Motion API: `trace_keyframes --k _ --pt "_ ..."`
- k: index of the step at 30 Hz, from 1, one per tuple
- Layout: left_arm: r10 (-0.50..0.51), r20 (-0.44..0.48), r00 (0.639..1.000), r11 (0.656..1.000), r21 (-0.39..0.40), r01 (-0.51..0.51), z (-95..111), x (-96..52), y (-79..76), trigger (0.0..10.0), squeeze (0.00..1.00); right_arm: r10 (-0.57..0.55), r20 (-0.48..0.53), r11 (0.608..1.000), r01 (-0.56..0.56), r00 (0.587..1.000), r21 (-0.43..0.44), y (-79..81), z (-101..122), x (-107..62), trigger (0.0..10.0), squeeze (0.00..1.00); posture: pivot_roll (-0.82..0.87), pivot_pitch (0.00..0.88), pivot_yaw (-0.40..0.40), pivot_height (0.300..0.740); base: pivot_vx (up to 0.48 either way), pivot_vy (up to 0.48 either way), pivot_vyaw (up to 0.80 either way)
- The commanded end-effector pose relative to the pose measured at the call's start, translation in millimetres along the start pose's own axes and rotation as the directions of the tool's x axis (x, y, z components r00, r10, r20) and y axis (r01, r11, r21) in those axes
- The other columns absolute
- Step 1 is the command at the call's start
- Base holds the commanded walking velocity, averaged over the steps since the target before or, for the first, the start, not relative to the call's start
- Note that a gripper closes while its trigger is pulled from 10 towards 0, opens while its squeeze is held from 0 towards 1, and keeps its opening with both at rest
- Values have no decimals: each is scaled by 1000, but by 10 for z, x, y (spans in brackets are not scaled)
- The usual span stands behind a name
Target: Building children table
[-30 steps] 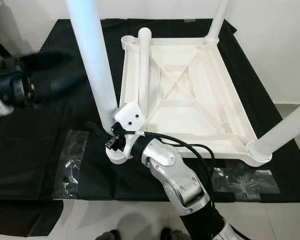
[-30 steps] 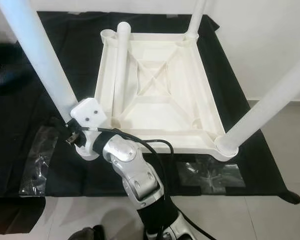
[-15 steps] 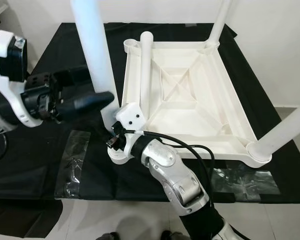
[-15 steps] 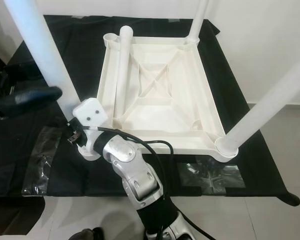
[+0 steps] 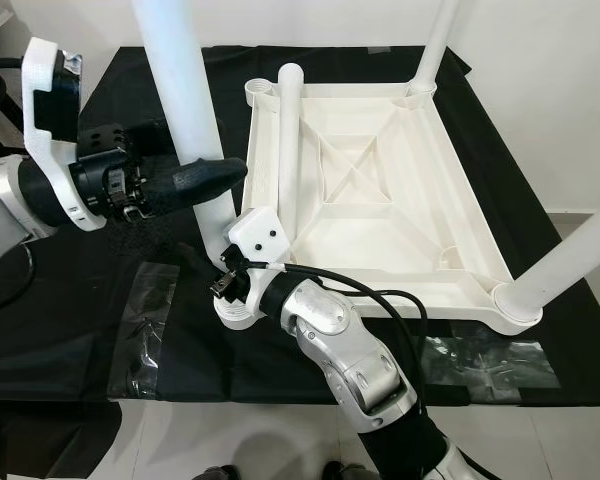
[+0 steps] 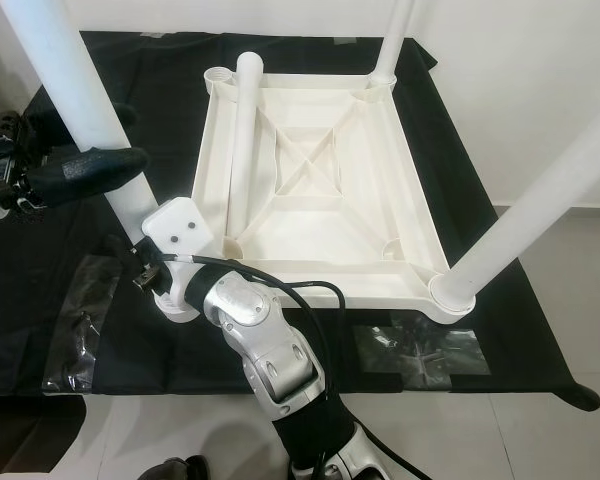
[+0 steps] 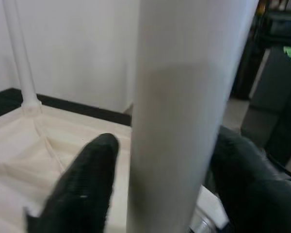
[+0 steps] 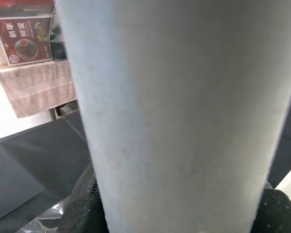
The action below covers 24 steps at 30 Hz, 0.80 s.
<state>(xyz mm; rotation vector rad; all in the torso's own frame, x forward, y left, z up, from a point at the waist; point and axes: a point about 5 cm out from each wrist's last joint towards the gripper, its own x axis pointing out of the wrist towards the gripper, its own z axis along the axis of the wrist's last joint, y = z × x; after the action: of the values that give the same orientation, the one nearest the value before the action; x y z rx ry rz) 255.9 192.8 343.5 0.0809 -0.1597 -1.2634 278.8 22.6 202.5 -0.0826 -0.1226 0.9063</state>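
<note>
On the black table cloth (image 5: 100, 330), your upturned tabletop (image 5: 380, 200) has three legs standing. One leg (image 5: 289, 140) lies loose inside. Your right gripper (image 5: 228, 285) clamps the near-left leg (image 5: 185, 120) at its socket; your left gripper (image 5: 195, 180) straddles it, fingers spread.

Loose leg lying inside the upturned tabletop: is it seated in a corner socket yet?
No. The loose leg lies flat along the inside of the tabletop, beside the open far-left socket.
</note>
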Motion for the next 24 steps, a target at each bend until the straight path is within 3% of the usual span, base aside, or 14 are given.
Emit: trace_keyframes --k 1,8,9,11,13,15,18,19,20,21,22,23,24 --pt "-45 -7 999 999 13 45 67 7 -74 0 0 43 -192 993 -21 980 115 93 -456 -34 10000 0 86 190 -5 740 0 0 0" --pt "-78 -34 996 997 0 78 32 21 -138 0 0 85 -140 994 -74 986 81 -15 -383 -46 10000 0 87 188 -2 740 0 0 0" --pt "-84 -37 996 996 0 84 28 26 -143 0 0 120 -110 991 -114 987 65 -64 -332 -51 10000 1000 89 188 -1 740 0 0 0" --pt "-84 -37 996 996 0 84 28 26 -143 0 0 120 -110 991 -114 987 65 -64 -332 -51 10000 1000 89 188 -1 740 0 0 0" --pt "-88 -37 995 996 4 88 35 36 -141 0 0 222 -44 975 -222 974 11 -256 -184 -60 10000 1000 92 187 2 740 0 0 0" --pt "-88 -37 995 996 4 88 35 36 -141 0 0 222 -44 975 -222 974 11 -256 -184 -60 10000 1000 92 187 2 740 0 0 0" --pt "-95 -37 995 995 2 95 47 49 -150 0 0 351 11 930 -347 936 -124 -700 152 -84 10000 1000 93 188 5 740 0 0 0" --pt "-95 -37 995 995 2 95 47 49 -150 0 0 351 11 930 -347 936 -124 -700 152 -84 10000 1000 93 188 5 740 0 0 0" --pt "-102 -37 994 995 -3 102 37 57 -161 0 0 428 4 881 -416 904 -225 -915 390 -96 10000 1000 88 188 9 740 0 0 0" --pt "-102 -37 994 995 -3 102 37 57 -161 0 0 428 4 881 -416 904 -225 -915 390 -96 10000 1000 88 188 9 740 0 0 0" --pt "-106 -38 994 994 -6 106 30 60 -167 0 0 455 -1 862 -440 891 -251 -965 469 -94 10000 902 87 188 13 740 0 0 0" --pt "-109 -39 993 994 -8 109 25 63 -170 0 0 476 -5 847 -459 880 -268 -992 523 -92 10000 82 87 188 13 740 0 0 0" --pt "-112 -40 993 994 -9 111 20 69 -173 0 0 510 -15 825 -494 860 -275 -1005 575 -86 10000 0 86 187 14 740 0 0 0"
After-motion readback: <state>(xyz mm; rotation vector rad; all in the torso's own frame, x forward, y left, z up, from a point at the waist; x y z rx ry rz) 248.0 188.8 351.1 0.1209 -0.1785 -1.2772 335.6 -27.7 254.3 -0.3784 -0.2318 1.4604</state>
